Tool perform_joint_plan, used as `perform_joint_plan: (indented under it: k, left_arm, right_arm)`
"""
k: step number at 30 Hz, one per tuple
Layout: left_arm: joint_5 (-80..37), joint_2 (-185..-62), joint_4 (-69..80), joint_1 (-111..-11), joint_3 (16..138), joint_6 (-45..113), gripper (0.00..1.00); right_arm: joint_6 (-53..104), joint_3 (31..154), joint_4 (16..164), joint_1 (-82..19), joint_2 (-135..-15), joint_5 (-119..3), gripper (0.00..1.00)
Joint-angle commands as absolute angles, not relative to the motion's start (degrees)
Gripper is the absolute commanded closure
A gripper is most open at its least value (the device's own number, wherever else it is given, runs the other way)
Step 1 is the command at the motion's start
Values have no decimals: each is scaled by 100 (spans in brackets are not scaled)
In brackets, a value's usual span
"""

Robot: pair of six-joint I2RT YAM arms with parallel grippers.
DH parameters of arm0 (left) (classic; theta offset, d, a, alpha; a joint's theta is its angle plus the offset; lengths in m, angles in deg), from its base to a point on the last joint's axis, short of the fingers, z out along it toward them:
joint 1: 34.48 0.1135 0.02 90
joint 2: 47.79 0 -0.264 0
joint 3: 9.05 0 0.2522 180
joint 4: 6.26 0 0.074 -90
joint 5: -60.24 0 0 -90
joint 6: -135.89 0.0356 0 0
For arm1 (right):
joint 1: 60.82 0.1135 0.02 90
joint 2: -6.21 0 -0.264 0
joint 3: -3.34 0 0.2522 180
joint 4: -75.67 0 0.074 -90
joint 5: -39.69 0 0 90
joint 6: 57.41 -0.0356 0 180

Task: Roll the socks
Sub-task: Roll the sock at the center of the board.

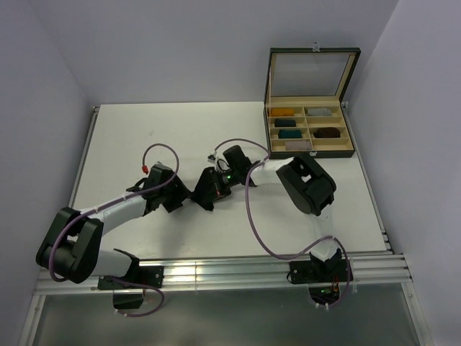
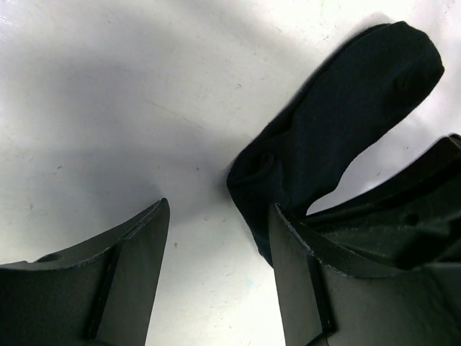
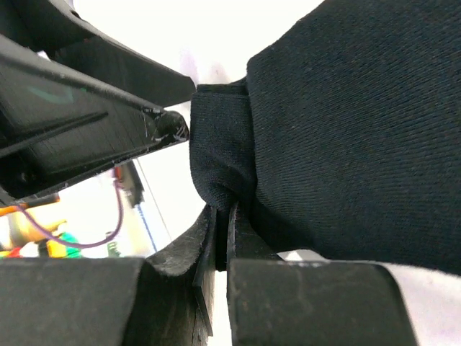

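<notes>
The socks show as black fabric (image 2: pixel 338 122) lying on the white table, bent over into a fold. I cannot tell whether it is one sock or two layered together. My left gripper (image 2: pixel 220 209) is open just beside the fold's near end, with bare table between its fingers and its right finger (image 2: pixel 302 274) against the cloth. The right gripper (image 3: pixel 223 213) is shut on a pinched edge of the black fabric (image 3: pixel 346 122). From above, both grippers, left (image 1: pixel 189 196) and right (image 1: pixel 214 189), meet at mid-table, and the fabric is mostly hidden between them.
An open black box (image 1: pixel 310 130) stands at the back right, its lid (image 1: pixel 311 72) upright, with rolled bundles in several compartments. The right arm's elbow (image 1: pixel 306 184) hangs in front of it. Walls close in on both sides of the table (image 1: pixel 144 130).
</notes>
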State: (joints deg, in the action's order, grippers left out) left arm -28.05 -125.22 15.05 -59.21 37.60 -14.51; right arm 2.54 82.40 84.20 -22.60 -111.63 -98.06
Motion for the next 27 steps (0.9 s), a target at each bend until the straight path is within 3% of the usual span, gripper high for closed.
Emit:
perform_joint_plan:
  k: [1,11,27]
  left_arm:
    - [-2721,-12338,1058,-5918,3679,-1598,37]
    - [-2914,-12381,574,-5918,3591,-1669,38]
    - [-2950,-13225,635,-5918,3960,-1545,49]
  right_arm:
    - [33,8574,8451,-2337,-11376,-10199,100]
    - [-142,8934,8706,-2513,-11806,-10472,100]
    - [-477,8988,8565,-2654,-12000,-10700,100]
